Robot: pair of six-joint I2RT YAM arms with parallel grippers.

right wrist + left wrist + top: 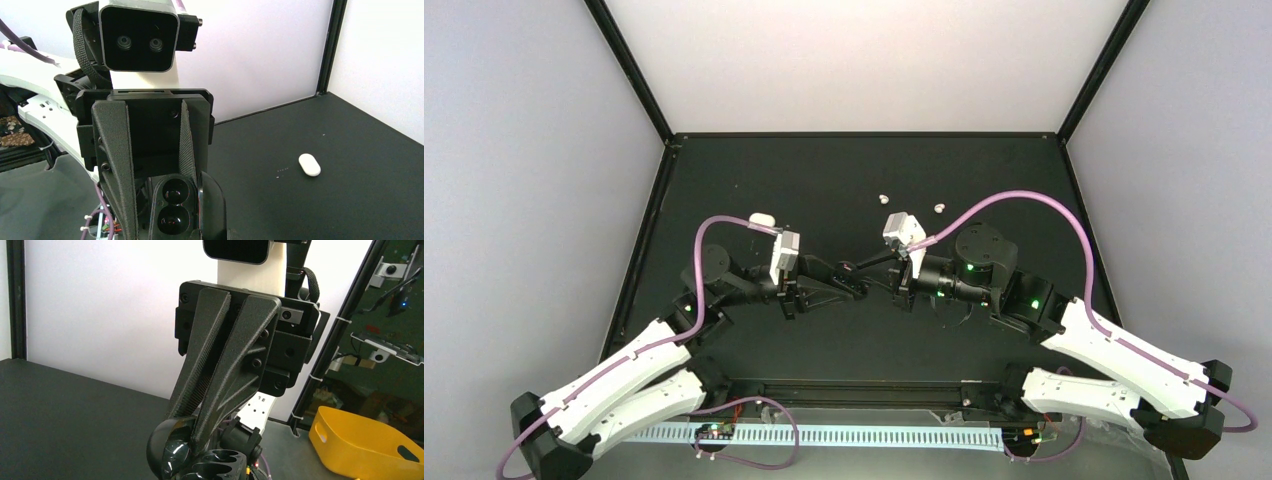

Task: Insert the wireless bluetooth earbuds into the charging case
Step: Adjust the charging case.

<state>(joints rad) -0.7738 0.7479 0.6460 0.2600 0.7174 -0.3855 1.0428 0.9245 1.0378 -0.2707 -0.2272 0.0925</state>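
Observation:
A black charging case [172, 220] hangs open in mid-air between both arms, lid [212, 205] swung aside. Its two glossy sockets face the right wrist camera, and I cannot tell whether black buds sit in them. My right gripper [192, 427] [859, 268] is shut on the case [220, 462] where lid and base meet. My left gripper [160, 200] [849, 292] straddles the base, jaws apart, with a small gap at one finger [117, 170]. Two white wireless bluetooth earbuds [884, 199] [939, 208] lie on the black table behind the grippers.
A closed white pill-shaped case [761, 218] [309, 164] lies on the table beyond the left wrist. White walls [854, 60] with black frame posts enclose the table. A yellow bin [360, 440] stands outside the enclosure.

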